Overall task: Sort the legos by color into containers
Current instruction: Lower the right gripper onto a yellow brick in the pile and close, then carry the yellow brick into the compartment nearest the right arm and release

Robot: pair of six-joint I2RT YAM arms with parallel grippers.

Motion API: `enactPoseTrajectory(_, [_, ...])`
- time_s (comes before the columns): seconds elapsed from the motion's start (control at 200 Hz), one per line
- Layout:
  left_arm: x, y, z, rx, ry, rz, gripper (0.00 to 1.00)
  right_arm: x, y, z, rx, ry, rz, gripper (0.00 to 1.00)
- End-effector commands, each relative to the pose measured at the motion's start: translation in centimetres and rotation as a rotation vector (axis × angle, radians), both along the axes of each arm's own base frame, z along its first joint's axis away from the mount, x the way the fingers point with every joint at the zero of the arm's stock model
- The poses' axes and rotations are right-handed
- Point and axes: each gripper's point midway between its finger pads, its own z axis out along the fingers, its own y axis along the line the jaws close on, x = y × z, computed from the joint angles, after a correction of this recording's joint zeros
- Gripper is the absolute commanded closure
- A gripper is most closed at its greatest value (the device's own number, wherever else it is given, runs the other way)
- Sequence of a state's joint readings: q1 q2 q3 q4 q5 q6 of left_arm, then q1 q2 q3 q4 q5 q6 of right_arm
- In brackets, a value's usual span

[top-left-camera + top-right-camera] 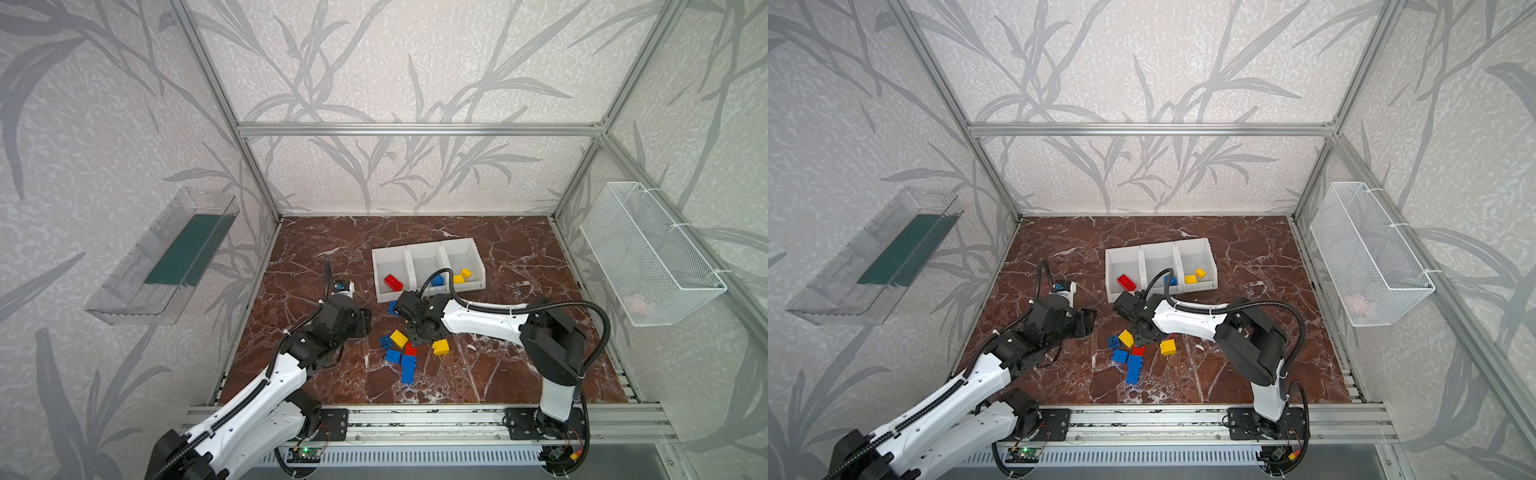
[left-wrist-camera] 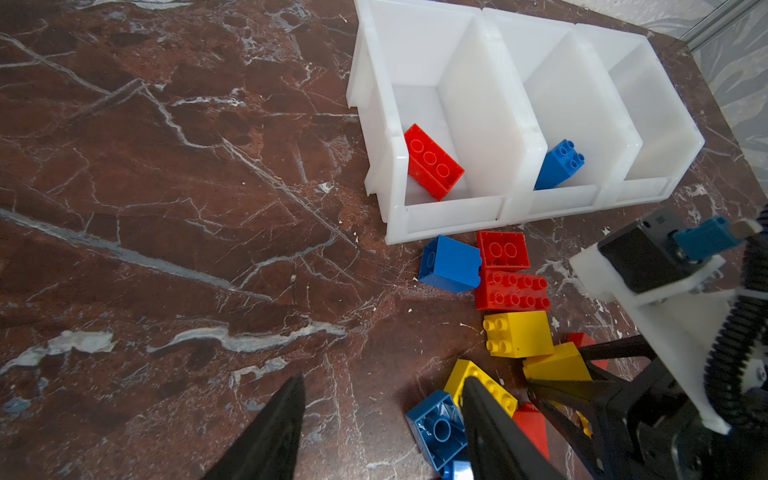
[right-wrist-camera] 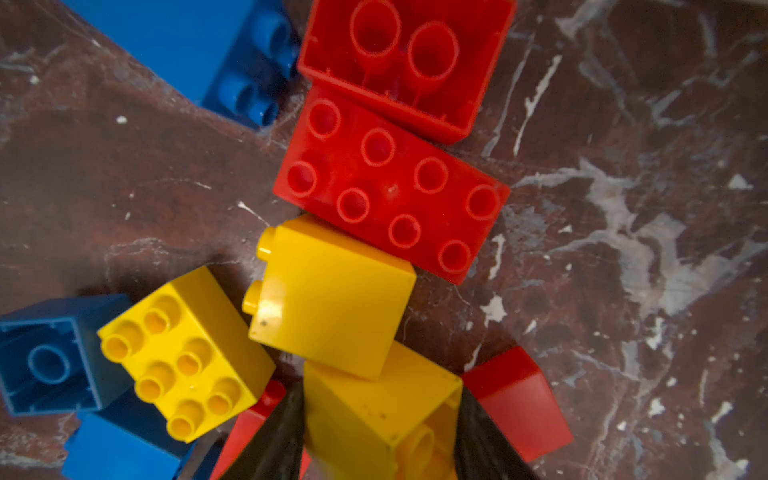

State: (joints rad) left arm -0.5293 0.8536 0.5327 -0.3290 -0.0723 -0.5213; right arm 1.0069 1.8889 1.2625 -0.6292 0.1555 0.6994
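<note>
The right fingers (image 3: 282, 436) pointed down into the pile of loose red, blue and yellow plastic bricks (image 1: 401, 353) on the red-brown marbled tabletop (image 1: 519, 257). They lay closed against two opposite sides of a small square yellow plastic brick (image 3: 374, 424). That brick sat low among the others, touching another yellow one. The left fingers (image 2: 270, 436) stood partly open with nothing between them, just beside the pile's left edge. Just behind the pile stood the white plastic three-compartment bin (image 1: 428, 249). It held a long red brick (image 1: 392, 282) in its left compartment, a blue brick (image 1: 437, 280) in the middle one and two yellow bricks (image 1: 461, 276) in the right one.
</note>
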Motion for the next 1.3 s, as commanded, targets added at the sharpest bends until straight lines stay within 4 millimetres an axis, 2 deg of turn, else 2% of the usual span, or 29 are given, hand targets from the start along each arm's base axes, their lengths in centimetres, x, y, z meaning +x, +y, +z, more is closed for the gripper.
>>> enactPoseTrajectory(0.0, [-0.3,0.3,-0.2,-0.011,0.007,0.015,0.37,0.2,0.5,-0.1,0.001,0.002,0.0,0.53])
enactPoseTrajectory(0.185, [-0.4,0.3,-0.1,-0.011,0.003,0.017,0.37,0.4,0.5,0.8,0.014,-0.016,0.004,0.64])
enactPoseTrajectory(0.355, [-0.4,0.3,-0.2,-0.012,0.008,0.017,0.37,0.4,-0.1,1.9,0.011,-0.04,0.005,0.65])
enactPoseTrajectory(0.495, [-0.5,0.4,-0.1,-0.013,0.004,0.019,0.37,1.2,-1.1,4.3,0.015,-0.086,0.004,0.65])
enactPoseTrajectory(0.6, [-0.5,0.5,-0.1,-0.013,0.004,0.021,0.37,2.6,-2.6,6.7,0.029,-0.126,0.003,0.65])
enactPoseTrajectory(0.63, [-0.5,0.5,-0.1,-0.013,0.003,0.021,0.37,3.2,-3.1,7.0,0.023,-0.132,0.0,0.65])
enactPoseTrajectory(0.665, [-0.5,0.5,-0.1,-0.012,0.002,0.021,0.37,3.9,-3.8,8.5,0.043,-0.163,-0.004,0.65])
enactPoseTrajectory(0.755, [-0.5,0.5,-0.1,-0.011,0.001,0.021,0.37,6.5,-5.8,10.1,0.038,-0.216,-0.019,0.65])
enactPoseTrajectory(0.97, [-0.5,0.5,-0.1,-0.012,0.003,0.023,0.37,14.6,-11.1,12.8,0.062,-0.274,-0.107,0.64])
enactPoseTrajectory(0.98, [-0.5,0.5,-0.2,-0.012,0.005,0.023,0.37,15.1,-11.3,12.2,0.052,-0.263,-0.112,0.64])
enactPoseTrajectory(1.115, [-0.4,0.4,-0.3,-0.008,0.014,0.021,0.37,19.6,-13.4,10.7,0.05,-0.219,-0.164,0.64])
enactPoseTrajectory(1.18, [-0.3,0.4,-0.4,-0.004,0.018,0.022,0.38,20.8,-13.9,9.5,0.046,-0.164,-0.177,0.64])
enactPoseTrajectory(1.3, [-0.3,0.4,-0.5,0.004,0.025,0.026,0.37,22.5,-13.8,8.7,0.046,-0.146,-0.182,0.61])
